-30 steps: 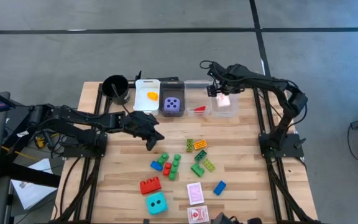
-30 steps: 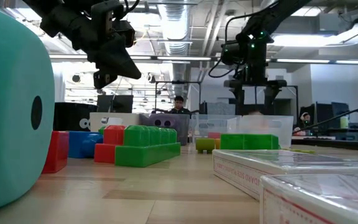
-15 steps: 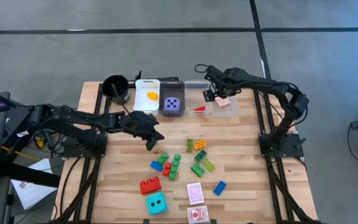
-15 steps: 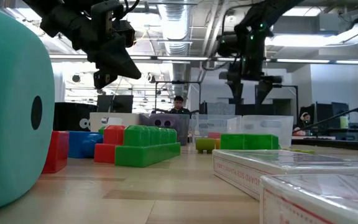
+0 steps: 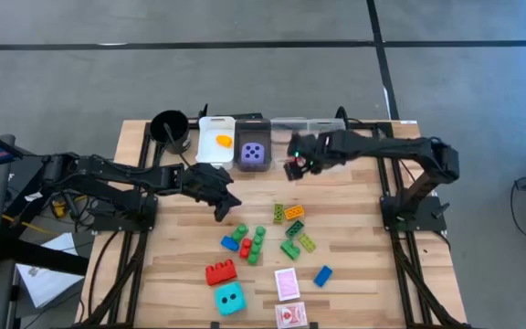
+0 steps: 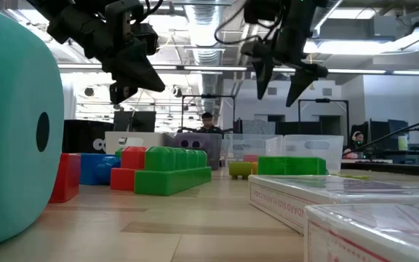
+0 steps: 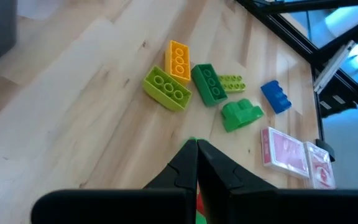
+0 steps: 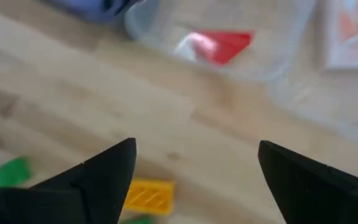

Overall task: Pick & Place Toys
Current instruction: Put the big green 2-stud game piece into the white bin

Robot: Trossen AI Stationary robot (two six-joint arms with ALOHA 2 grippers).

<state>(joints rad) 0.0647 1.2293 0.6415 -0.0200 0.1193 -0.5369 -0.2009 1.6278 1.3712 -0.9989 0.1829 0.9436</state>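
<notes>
Small plastic building bricks (image 5: 281, 230) lie loose mid wooden worktop (image 5: 172, 238), near side of grey plastic bin (image 5: 253, 146). Purple soft dice (image 5: 255, 153) inside bin. Right hand (image 5: 296, 163) beside bin, fingers apart, empty. Left hand (image 5: 224, 203) clenched, empty, between bin and bricks.

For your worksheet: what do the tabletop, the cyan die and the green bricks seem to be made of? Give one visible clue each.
Tabletop: probably wood, matt; joined planks with grain show.
Cyan die: possibly foam or soft plastic, matt; rounded corners, no glare.
Green bricks: likely hard plastic, slightly glossy; moulded studs and crisp edges.
</notes>
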